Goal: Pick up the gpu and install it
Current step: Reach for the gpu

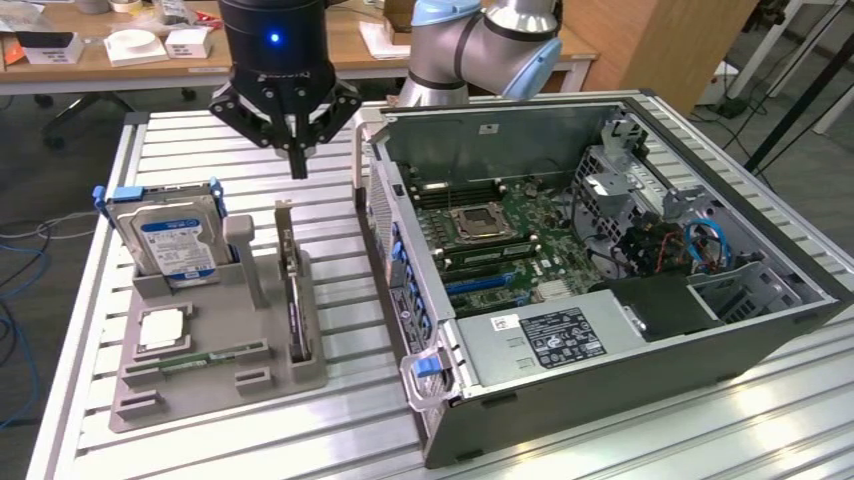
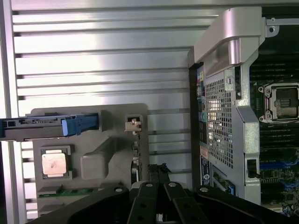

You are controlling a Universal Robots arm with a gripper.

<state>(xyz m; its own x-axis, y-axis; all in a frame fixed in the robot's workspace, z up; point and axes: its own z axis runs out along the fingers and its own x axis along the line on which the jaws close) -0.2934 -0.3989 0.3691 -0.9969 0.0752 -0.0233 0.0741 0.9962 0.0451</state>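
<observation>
The closed, empty gripper [image 1: 298, 165] hid one end of the gpu [image 1: 296, 300] in the wrist view; the exterior view showed its full length.

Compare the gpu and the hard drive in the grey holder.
Shape: the hard drive is boxy and thick; the gpu is a thin, long card.
Look: the hard drive is silver with a blue-and-white label; the gpu is dark with a silvery bracket at one end.
Place: the hard drive sits at the exterior view's left of the grey holder; the gpu at its right.
Shared: both stand on edge in holder slots.
</observation>
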